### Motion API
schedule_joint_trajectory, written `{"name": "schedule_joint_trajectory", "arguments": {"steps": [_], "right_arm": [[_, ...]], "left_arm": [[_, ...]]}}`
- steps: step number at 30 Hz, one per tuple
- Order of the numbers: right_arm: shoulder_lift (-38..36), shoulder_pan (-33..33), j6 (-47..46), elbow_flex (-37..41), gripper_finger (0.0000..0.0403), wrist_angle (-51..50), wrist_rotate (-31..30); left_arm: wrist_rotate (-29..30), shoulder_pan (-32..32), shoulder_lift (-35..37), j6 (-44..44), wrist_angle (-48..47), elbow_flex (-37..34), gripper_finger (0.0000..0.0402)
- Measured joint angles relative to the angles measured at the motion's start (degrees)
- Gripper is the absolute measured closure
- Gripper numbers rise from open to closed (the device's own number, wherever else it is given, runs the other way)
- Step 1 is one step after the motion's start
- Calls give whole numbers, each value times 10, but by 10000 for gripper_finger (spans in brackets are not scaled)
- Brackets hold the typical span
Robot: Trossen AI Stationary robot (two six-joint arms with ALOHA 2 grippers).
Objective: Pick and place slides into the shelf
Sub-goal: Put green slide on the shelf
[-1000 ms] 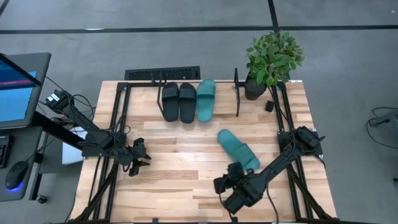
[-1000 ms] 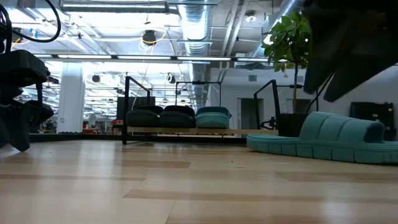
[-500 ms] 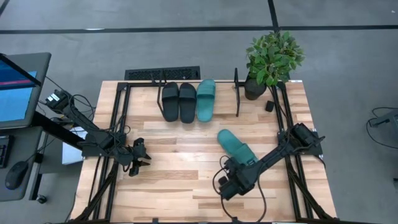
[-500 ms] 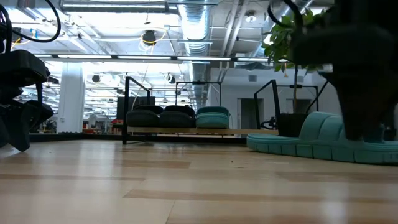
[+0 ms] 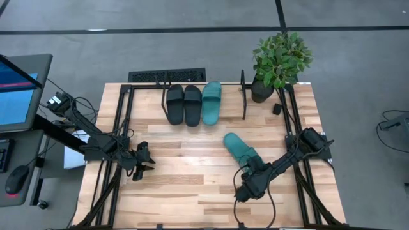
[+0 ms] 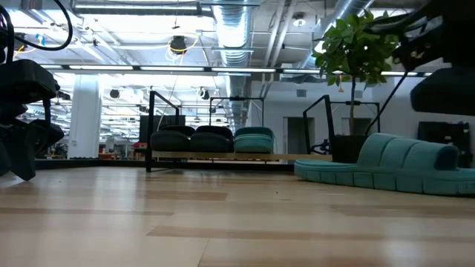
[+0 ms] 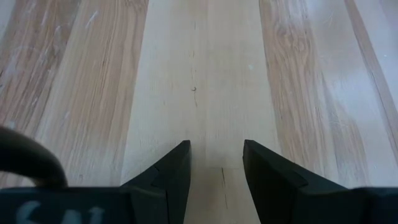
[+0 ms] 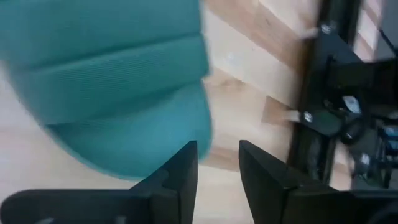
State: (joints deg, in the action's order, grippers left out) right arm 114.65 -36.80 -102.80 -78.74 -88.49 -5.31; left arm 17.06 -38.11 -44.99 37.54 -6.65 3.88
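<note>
The shelf [image 5: 244,96] stands at the table's far edge with two black slides [image 5: 183,104] and one teal slide [image 5: 211,101] lying on it side by side. The second teal slide [image 5: 239,149] lies sole-down and slanted on the table's right half; it also shows in the low view [image 6: 393,169]. My right gripper [image 5: 254,170] hovers open at this slide's near end, and the ribbed teal slide [image 8: 112,81] fills the view just ahead of the gripper [image 8: 217,165]. My left gripper [image 5: 144,163] waits open over bare wood near the left side [image 7: 214,165].
A potted plant [image 5: 281,61] stands at the far right corner, with a small black object [image 5: 277,108] beside it. Black arm-mount frames [image 5: 124,121] run along both sides of the table. Bare wood lies between the loose slide and the shelf's free right slot [image 5: 231,102].
My right gripper has moved from the table's near edge toward the far right, up to the near end of the loose teal slide. The slide has kept its place. My left arm has kept still.
</note>
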Motion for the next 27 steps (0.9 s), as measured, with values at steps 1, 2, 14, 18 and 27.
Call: {"name": "schedule_joint_trajectory", "arguments": {"steps": [1, 2, 14, 18, 27], "right_arm": [[0, -4, -9, 0, 296, -4, 3], [0, -8, -14, 0, 298, 1, 6], [0, -53, 45, -12, 310, 225, -39], [0, -46, 39, 10, 326, 210, -37], [0, -30, 3, 62, 364, 140, 26]], "left_arm": [[0, 0, 0, 0, 0, 0, 267], [0, 0, 0, 0, 0, 0, 267], [0, 0, 0, 0, 0, 0, 267], [0, 0, 0, 0, 0, 0, 267], [0, 0, 0, 0, 0, 0, 267]]}}
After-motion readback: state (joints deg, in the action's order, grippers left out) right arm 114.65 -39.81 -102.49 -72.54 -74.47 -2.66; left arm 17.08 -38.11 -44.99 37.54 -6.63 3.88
